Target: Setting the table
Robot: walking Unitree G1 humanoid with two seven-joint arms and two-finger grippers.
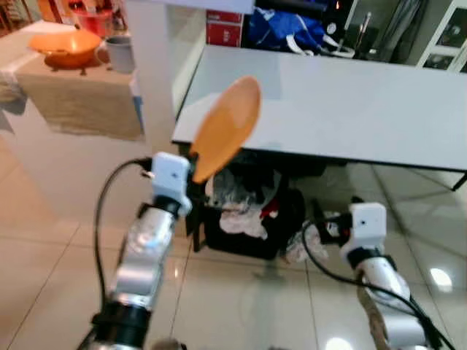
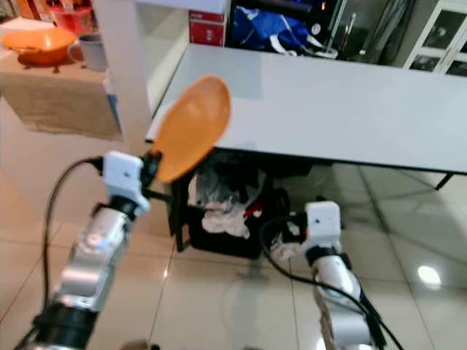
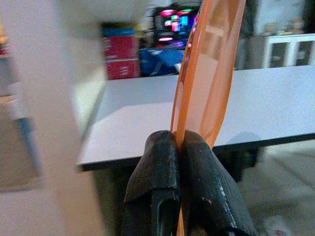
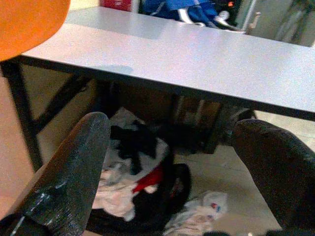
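1. Left gripper [image 3: 179,147] pinches the rim of a round orange plastic plate [image 1: 226,127], held on edge just before the grey rectangular table [image 1: 350,102].
2. Level the plate before lowering it.
3. Right gripper [image 4: 172,162] hangs low, fingers spread wide, holding nothing.

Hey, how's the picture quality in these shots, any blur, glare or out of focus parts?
Left and right eye views: slightly soft overall, with bright light spots glaring off the floor tiles. Left wrist view: the white pillar up close is badly blurred, while the left gripper pinching the orange plate is fairly sharp. Right wrist view: the right gripper's fingers are fairly sharp, and the white table is softer.
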